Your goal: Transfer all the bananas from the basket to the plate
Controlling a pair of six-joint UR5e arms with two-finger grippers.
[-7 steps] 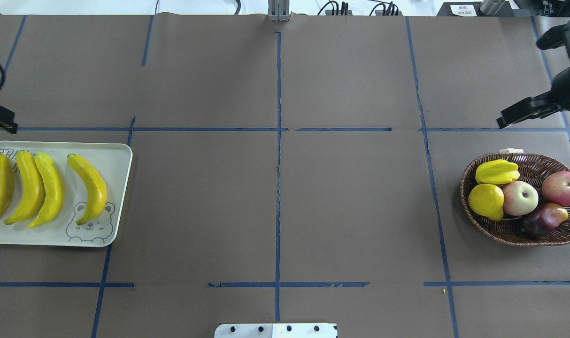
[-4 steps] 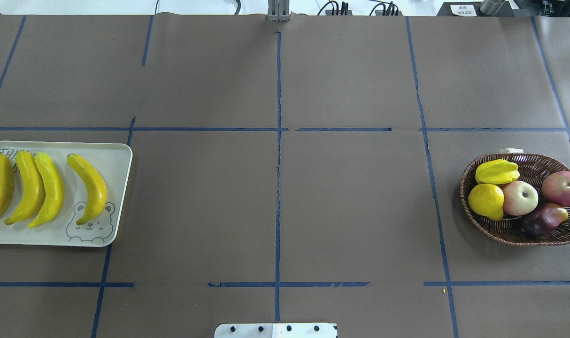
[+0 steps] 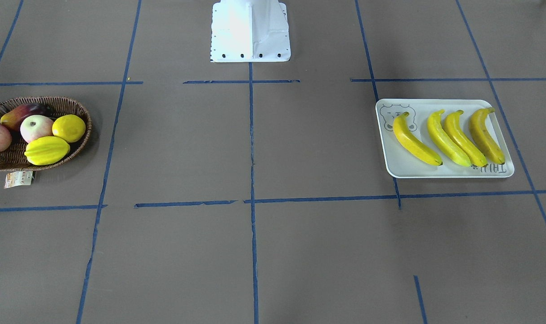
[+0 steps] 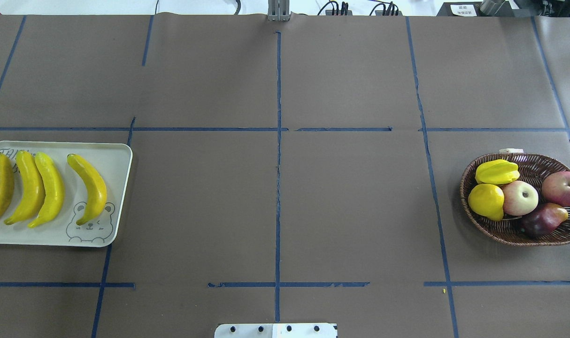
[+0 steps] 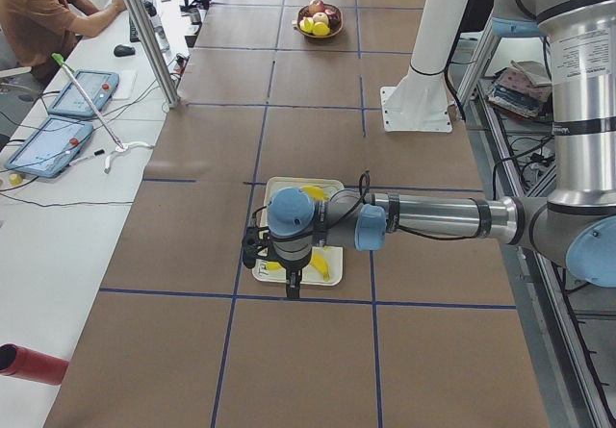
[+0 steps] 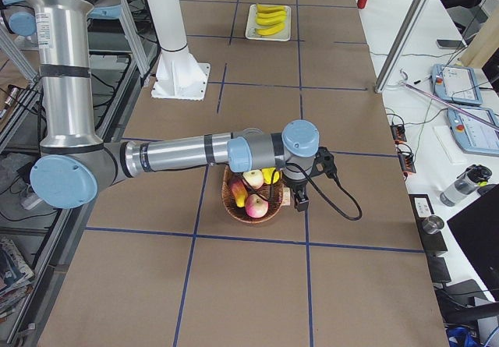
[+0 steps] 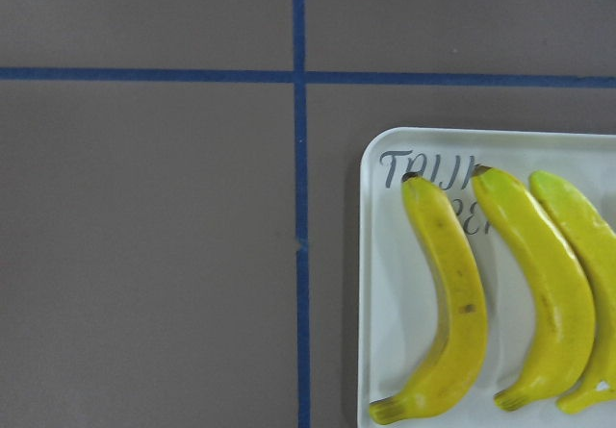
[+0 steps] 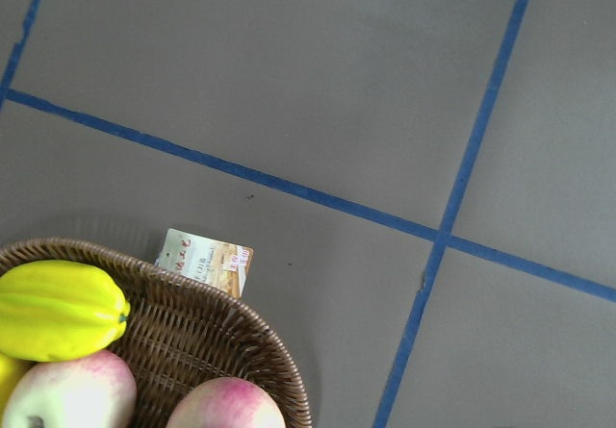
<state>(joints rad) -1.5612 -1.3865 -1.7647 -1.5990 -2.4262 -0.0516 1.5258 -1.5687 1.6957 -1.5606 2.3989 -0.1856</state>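
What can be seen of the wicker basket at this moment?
The wicker basket is shallow, oval, dark-brown and woven, upright on the brown-papered table on the robot's right. A paper tag lies at its rim. It holds a starfruit, a lemon, two apples and a dark red fruit; none of the bananas.

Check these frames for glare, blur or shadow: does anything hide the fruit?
Front-facing: white robot base is washed out; bananas crisp. Overhead: even light, soft shadow beside the basket. Left wrist: sharp, plate cropped. Exterior left: near arm covers most of the plate.
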